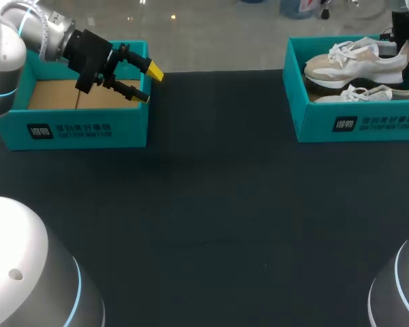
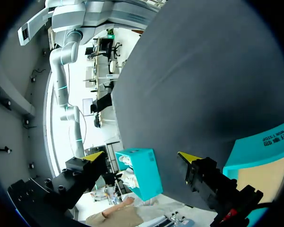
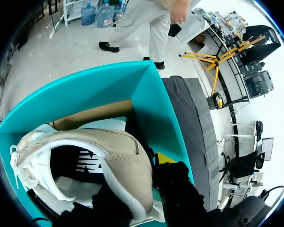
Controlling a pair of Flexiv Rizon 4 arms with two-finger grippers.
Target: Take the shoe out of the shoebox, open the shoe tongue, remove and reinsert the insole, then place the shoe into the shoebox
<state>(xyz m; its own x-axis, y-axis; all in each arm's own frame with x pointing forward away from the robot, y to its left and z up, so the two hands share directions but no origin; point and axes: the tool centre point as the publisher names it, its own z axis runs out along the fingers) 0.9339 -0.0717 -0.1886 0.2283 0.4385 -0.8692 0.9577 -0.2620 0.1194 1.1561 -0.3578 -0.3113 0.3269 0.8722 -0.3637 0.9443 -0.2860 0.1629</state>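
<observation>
The black cloth-covered table is bare across its broad middle and near half, leaving free room between the two boxes, which stand well apart at its far side.

The teal cardboard shoebox on the right stands lidless near the table's far right edge. The matching teal shoebox on the left is also lidless and shows only its brown cardboard floor.

The right box holds both shoes. The beige-and-white lace-up sneaker lies on its side along the back wall, with its white sole towards the front and its heel at the box's right end. A second sneaker of the same colours lies in front of it, against the front wall.

In the right wrist view, the beige padded heel collar of the rear sneaker sits right at the right gripper, close to the box's corner. Whether it is gripped cannot be told.

The left gripper hangs over the right wall of the left box, its yellow-tipped fingers spread wide and holding nothing.
</observation>
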